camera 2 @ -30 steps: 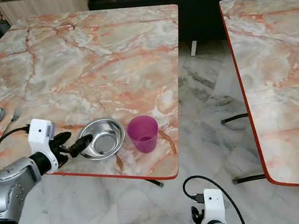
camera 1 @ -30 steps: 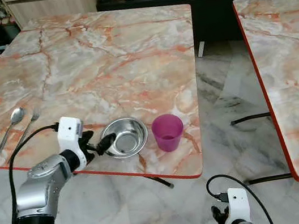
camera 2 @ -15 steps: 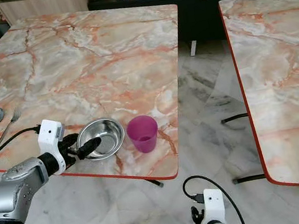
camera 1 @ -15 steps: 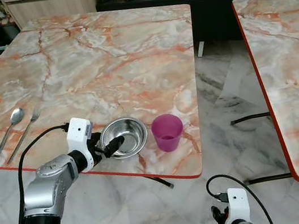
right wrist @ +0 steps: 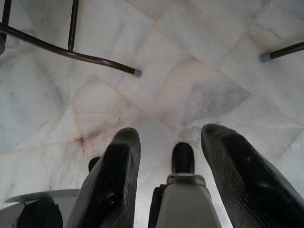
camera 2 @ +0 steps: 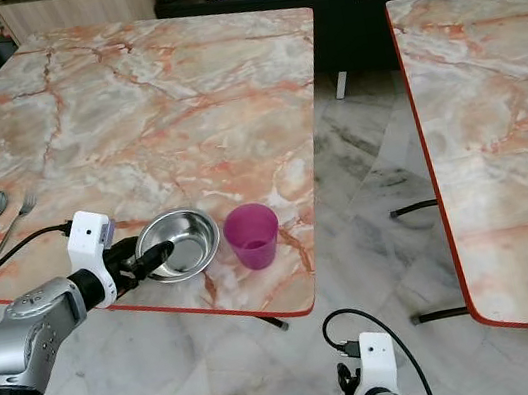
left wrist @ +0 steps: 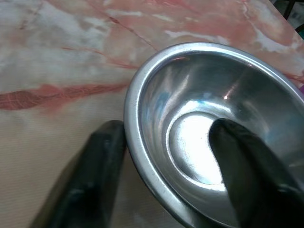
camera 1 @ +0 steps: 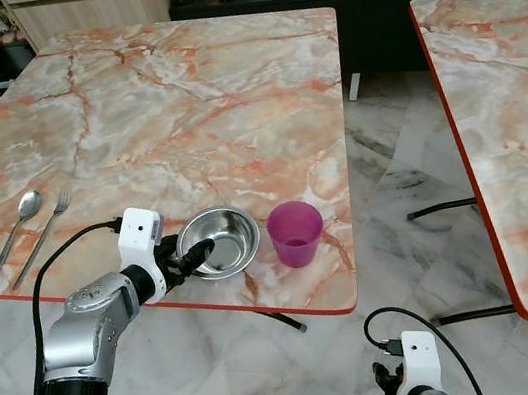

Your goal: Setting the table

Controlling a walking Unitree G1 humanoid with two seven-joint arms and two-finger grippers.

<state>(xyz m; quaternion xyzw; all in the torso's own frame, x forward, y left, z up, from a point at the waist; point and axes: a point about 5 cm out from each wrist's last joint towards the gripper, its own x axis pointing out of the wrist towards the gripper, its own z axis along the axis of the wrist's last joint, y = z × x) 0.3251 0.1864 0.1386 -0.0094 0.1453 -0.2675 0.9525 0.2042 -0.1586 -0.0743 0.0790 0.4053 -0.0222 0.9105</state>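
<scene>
The steel bowl (camera 1: 219, 242) sits at the near edge of the marble table (camera 1: 177, 100), a purple cup (camera 1: 295, 234) just to its right, with a spoon (camera 1: 16, 230) and fork (camera 1: 46, 227) lying far to the left; the setting looks barely begun. The left gripper (left wrist: 164, 156) straddles the bowl's near-left rim, one finger inside, one outside, not clamped yet. The right gripper (right wrist: 166, 166) hangs spread above the floor

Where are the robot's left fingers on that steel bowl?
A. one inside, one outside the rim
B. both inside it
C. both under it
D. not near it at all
A: in the left wrist view one finger lies inside the bowl and the other sits outside, the left gripper straddling the rim.
</scene>
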